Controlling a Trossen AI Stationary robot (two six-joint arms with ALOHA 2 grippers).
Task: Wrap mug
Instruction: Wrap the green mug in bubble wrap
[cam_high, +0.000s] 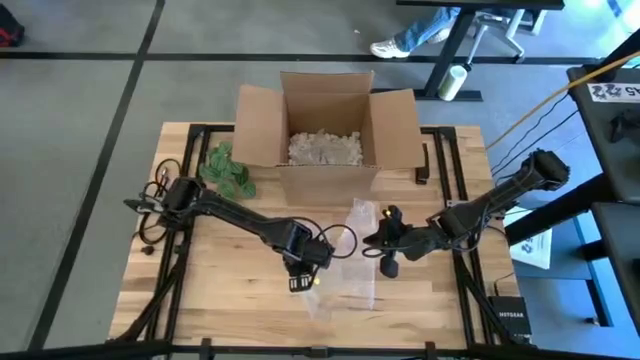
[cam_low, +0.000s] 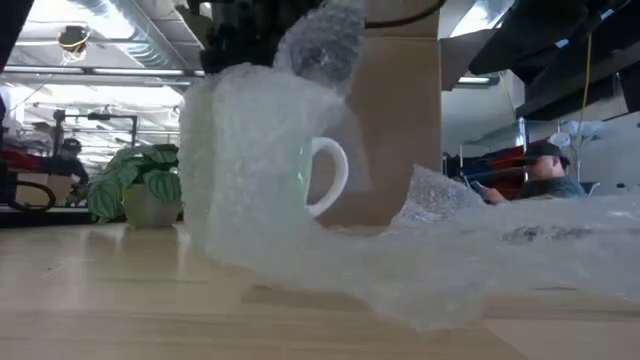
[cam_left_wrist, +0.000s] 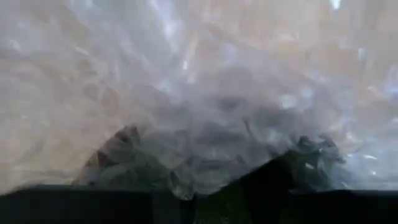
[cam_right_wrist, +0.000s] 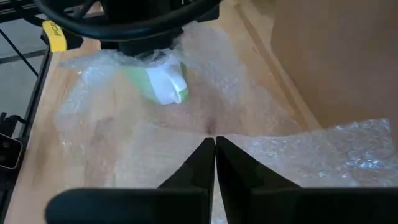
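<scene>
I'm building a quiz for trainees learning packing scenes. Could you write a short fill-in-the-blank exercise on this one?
1. The green mug with the white handle stands partly covered in clear ____ wrap.
2. Behind the mug stands an open ____ box.
3. The small plant lies toward the ____ arm's side of the wooden table.
4. The right gripper has its fingers ____.

Missing words: bubble; cardboard; left; shut

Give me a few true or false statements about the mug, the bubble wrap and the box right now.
1. The mug stands upright with bubble wrap draped over it. True.
2. The cardboard box is closed. False: its flaps are open, showing packing fill inside.
3. The right gripper has its jaws shut. True.
4. The mug's handle is completely covered. False: the white handle shows in the low view.
5. A small potted plant stands on the table. True.
</scene>
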